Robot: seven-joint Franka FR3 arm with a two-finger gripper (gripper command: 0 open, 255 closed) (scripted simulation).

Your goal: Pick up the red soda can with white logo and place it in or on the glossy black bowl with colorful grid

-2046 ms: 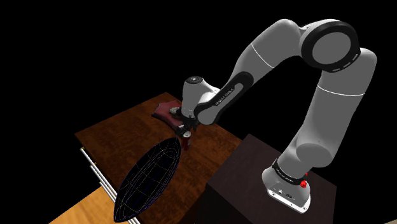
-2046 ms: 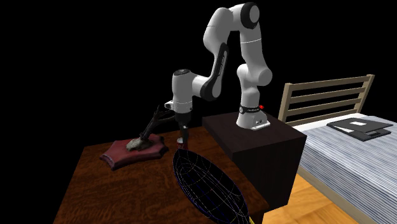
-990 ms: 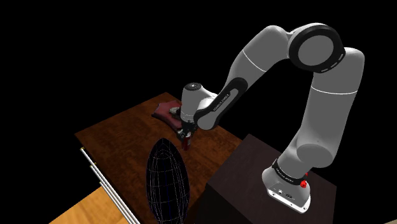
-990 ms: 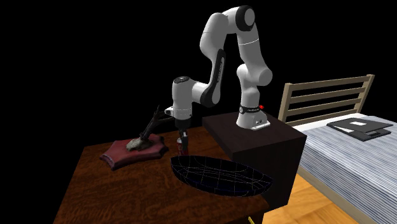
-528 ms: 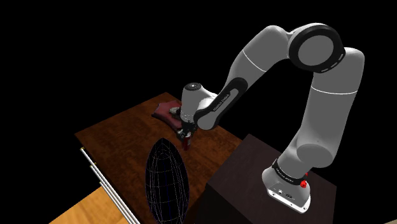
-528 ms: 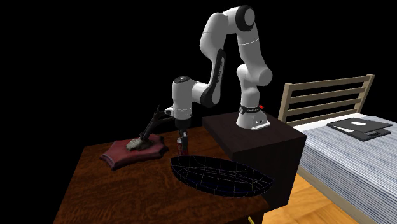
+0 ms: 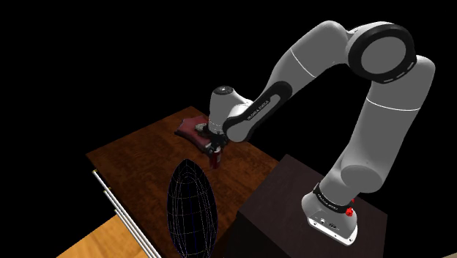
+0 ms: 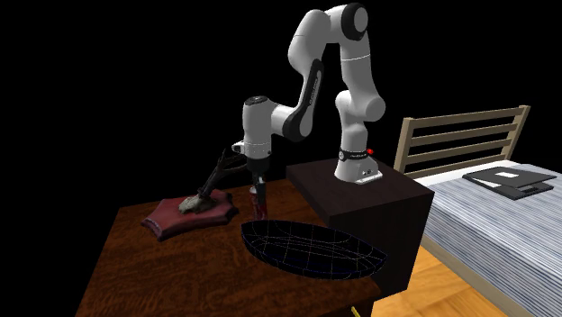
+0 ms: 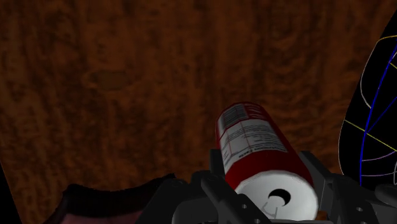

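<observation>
A red soda can (image 9: 254, 149) with a white label and silver top sits clasped between my black fingers (image 9: 219, 191). In the shoulder view my gripper (image 7: 214, 152) hangs above the dark wooden table (image 7: 139, 157), shut on the can (image 7: 214, 159), which points down. The glossy black bowl (image 7: 192, 212) with coloured grid lines lies on the table just in front of the can, toward the table's near edge. In the second exterior view the can (image 8: 261, 205) hangs under the gripper (image 8: 259, 191), just above the far rim of the bowl (image 8: 311, 250).
A dark red plaque carrying a branch-like figure (image 8: 196, 214) rests on the table behind the gripper. The dark box stand (image 8: 360, 203) borders the table. A striped bed (image 8: 491, 212) with a slatted headboard lies beyond. Black area surrounds the scene.
The arm has risen a little, lifting the can higher above the table. The bowl, tipped up two seconds ago, has stayed still over the last second.
</observation>
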